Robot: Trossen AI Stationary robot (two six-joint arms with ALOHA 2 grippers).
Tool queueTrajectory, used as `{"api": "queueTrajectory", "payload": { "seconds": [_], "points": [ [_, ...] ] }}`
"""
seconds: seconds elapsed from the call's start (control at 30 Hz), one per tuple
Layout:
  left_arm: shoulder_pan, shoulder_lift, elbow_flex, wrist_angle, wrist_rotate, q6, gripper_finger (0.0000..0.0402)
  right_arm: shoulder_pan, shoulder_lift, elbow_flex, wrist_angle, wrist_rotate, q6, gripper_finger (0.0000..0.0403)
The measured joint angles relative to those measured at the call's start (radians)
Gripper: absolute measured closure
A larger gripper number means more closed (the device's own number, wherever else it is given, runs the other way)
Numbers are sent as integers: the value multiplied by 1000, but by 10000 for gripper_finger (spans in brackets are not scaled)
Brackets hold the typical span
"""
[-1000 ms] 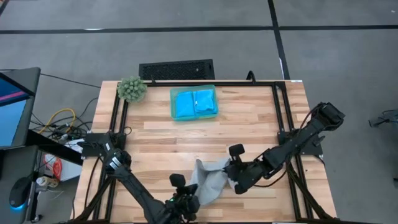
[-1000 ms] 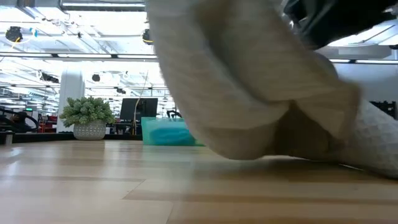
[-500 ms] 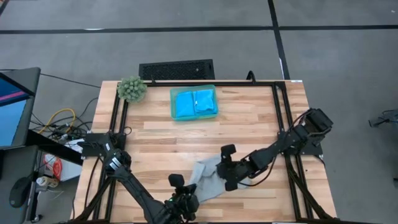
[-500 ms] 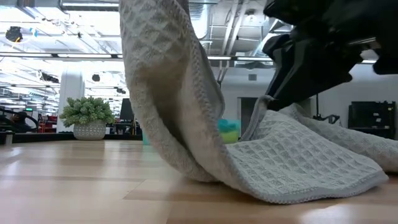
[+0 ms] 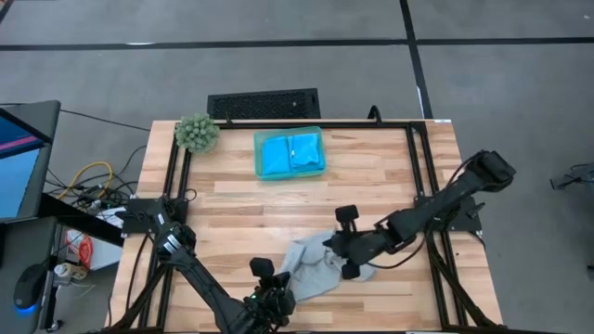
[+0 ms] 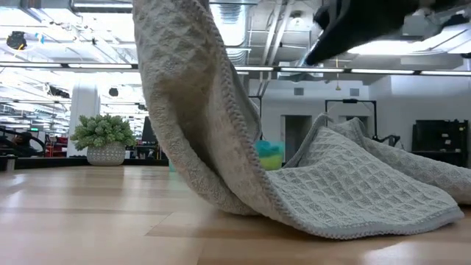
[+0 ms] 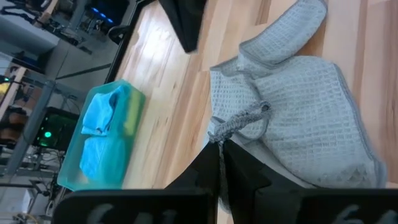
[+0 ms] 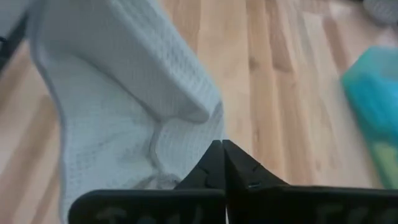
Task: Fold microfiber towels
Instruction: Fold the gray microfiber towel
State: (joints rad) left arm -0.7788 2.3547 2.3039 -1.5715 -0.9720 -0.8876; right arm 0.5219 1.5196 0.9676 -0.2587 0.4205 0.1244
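Observation:
A light grey towel (image 5: pixel 316 269) lies near the table's front edge, between my two grippers. My left gripper (image 5: pixel 277 280) is shut on the towel's left part and holds it up, so in the low view that part hangs as a steep sheet (image 6: pixel 184 88). The right part (image 6: pixel 346 184) lies spread on the table. My right gripper (image 5: pixel 332 250) is shut and hovers above that part (image 6: pixel 353 18); I see nothing between its fingers (image 8: pixel 222 149). Two blue towels (image 5: pixel 290 154) lie in the teal tray (image 5: pixel 258 158) at the back. A yellow-green towel shows there too. My left gripper pinches the grey towel's bunched edge (image 7: pixel 239 119) between its two shut fingers. That edge is lifted clear. The towel hangs slack from it, and the towel's far part (image 7: pixel 305 106) rests on the table.
A fuzzy green plant ball (image 5: pixel 196 133) stands at the back left, beside the tray. Bare wood lies between the tray and the grey towel. A black frame rail (image 5: pixel 413 176) runs along the table's right side.
My right gripper has just shut above the towel's right part, shifting a little toward the middle. That part now lies spread out. The left part stays held up by my left gripper.

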Motion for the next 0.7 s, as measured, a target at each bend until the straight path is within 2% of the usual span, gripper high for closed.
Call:
{"api": "queueTrajectory", "payload": {
  "seconds": [0.1,0.23,0.5,0.6,0.7],
  "points": [
    [0,0,0,0,-5,2,397,17,-48,0,-5,-6,-19,392],
    [0,-1,0,0,-1,2,397,38,-42,0,8,-30,-29,343],
    [1,-2,0,0,-1,-19,397,64,171,0,92,-29,-132,216],
    [2,-3,0,-1,9,-23,397,38,234,0,92,-8,-131,191],
    [2,-3,0,-1,16,-25,397,12,256,0,73,5,-125,184]
  ]
}}
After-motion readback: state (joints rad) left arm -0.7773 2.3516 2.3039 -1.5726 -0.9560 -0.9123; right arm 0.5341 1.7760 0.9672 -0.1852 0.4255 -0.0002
